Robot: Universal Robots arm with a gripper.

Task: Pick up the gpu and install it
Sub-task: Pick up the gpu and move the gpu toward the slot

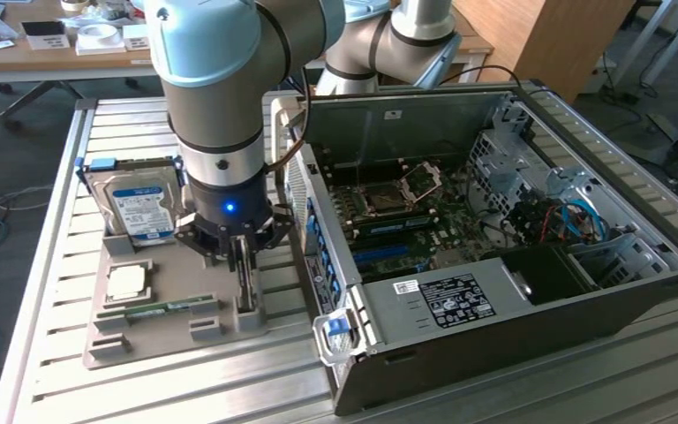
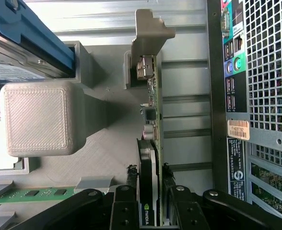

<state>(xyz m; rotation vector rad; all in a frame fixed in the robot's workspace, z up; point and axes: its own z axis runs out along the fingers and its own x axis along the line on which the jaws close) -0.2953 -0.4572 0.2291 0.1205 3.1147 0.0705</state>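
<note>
Our end effector (image 2: 150, 188) sits above the thin black-and-green gpu card (image 2: 153, 103) standing on its long edge; we cannot tell if it grips.

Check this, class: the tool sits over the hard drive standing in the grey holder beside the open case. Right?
No: the wrist view shows the tool sitting over the gpu, not the hard drive, standing in the grey holder beside the open case.

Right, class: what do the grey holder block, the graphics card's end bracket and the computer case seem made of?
Grey holder block: likely 3D-printed plastic, matte, with fine layer lines. End bracket of the graphics card: seemingly thin sheet metal, pale, dull. Computer case: apparently metal, grey, punched with holes.
</note>
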